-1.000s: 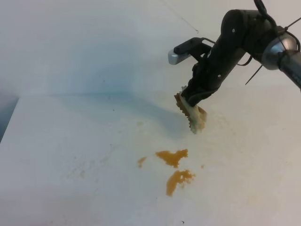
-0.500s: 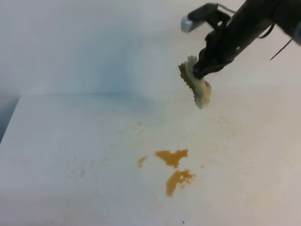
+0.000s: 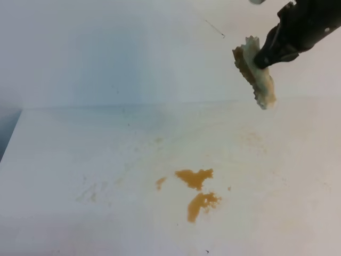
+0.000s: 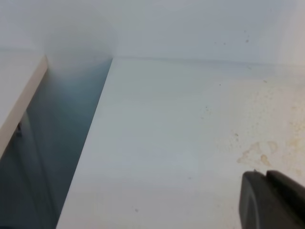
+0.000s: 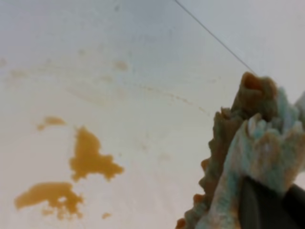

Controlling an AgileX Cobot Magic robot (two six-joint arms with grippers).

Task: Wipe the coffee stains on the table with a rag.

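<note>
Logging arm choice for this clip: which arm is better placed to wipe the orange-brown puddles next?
Right. The right gripper already clamps the wadded beige stained rag above the white table, up and right of the coffee stains; the left holds nothing visible.

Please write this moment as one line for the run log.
right gripper: holds rag, raised above table | coffee stains: unwiped | left gripper: idle

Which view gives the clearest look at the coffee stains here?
The exterior high view: the coffee stains lie whole and sharp on the table, unobstructed. The right wrist view shows them too, larger but blurrier, beside the rag. The left wrist view shows none.
</note>
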